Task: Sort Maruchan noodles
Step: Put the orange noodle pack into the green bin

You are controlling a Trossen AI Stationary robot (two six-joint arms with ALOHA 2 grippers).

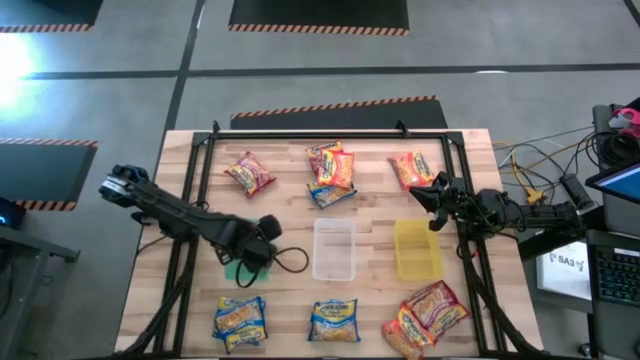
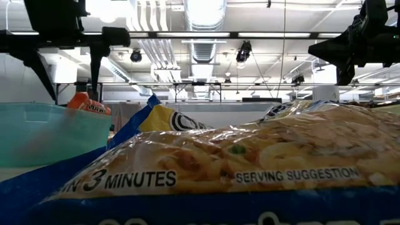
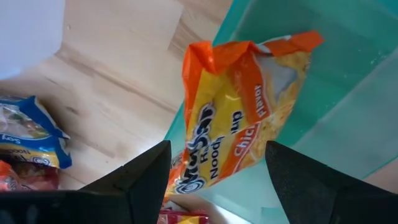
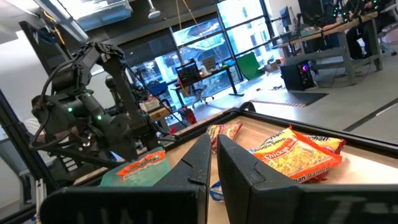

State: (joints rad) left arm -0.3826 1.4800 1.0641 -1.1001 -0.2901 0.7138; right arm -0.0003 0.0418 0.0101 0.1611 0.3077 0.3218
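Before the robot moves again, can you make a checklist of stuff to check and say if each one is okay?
1. Left tool open: ok, its fingers stand apart on either side of the orange packet.
2. Orange packet in the green bin: ok, it leans against the bin's wall, partly inside.
3. Orange packet fully let go: cannot tell, it sits between the fingers but contact is not clear.
4. Right tool shut and empty: ok, waiting above the table near the yellow bin.
5. Clear bin and yellow bin empty: ok in the high view.
6. Packets left on the table: not ok, several remain, like the blue packet.
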